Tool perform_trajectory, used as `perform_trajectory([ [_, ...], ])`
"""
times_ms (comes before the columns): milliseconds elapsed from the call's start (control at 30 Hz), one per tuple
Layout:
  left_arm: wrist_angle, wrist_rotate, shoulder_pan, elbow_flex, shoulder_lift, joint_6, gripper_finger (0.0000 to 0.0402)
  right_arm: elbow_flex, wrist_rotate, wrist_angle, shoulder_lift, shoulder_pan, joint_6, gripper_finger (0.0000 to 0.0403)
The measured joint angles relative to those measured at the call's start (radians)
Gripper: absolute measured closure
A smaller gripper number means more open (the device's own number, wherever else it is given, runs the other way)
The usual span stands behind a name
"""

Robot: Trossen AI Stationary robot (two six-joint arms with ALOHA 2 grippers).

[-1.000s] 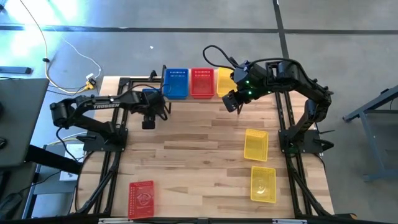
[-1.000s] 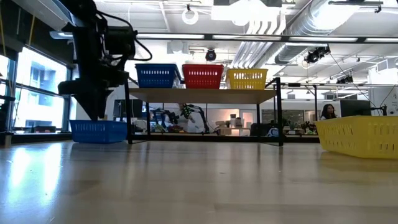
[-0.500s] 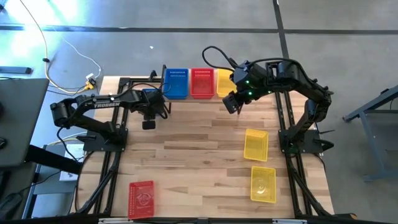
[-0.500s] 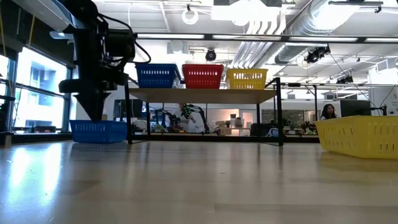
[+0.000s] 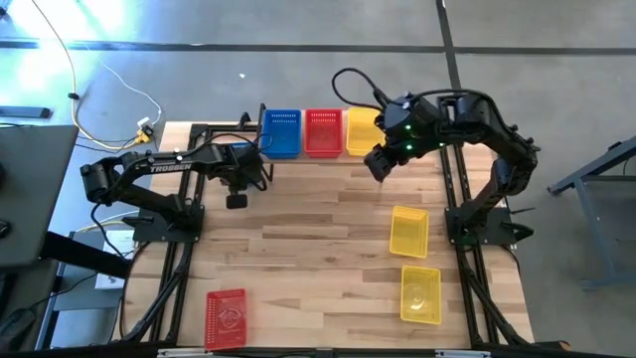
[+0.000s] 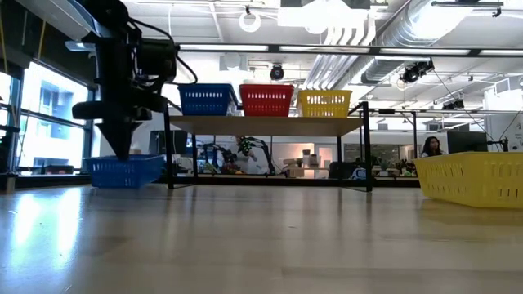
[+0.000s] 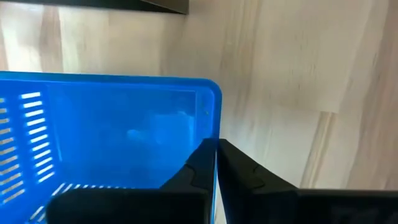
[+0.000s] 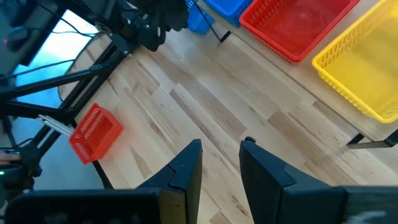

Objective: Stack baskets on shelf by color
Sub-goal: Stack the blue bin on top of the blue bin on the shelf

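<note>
A blue basket sits on the table left of the shelf, with my left gripper pointing down and shut on it. The shelf carries one blue basket, one red basket and one yellow basket side by side. Two yellow baskets lie on the table at the right, and a red one at the near left. My right gripper hangs open and empty above the table in front of the shelf. My left gripper pinches one upright wall of the blue basket, a little way from a corner. One finger is inside the basket and the other outside. The fingers come from above, pointing down. The basket is low at the table, slightly tilted in the low view.
The shelf's thin black legs stand just right of the held basket. Bare wooden table stretches between the arms. Black frame rails run along the table's left and right edges.
My left gripper has shut on the blue basket's wall without shifting from its place. The basket has tipped slightly, its end toward the shelf now a little higher than before.
</note>
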Motion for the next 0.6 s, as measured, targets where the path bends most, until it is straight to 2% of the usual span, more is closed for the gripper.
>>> perform_trajectory([
  [300, -0.041, 0.003, 0.0, 0.0, -0.027, -0.021, 0.0401, 0.0, 0.01, 0.001, -0.049, 0.0, 0.0, 0.0309],
  [600, -0.104, 0.003, -0.032, 0.0, -0.142, -0.105, 0.0401, 0.0, 0.018, 0.002, -0.052, 0.0, -0.034, 0.0309],
])
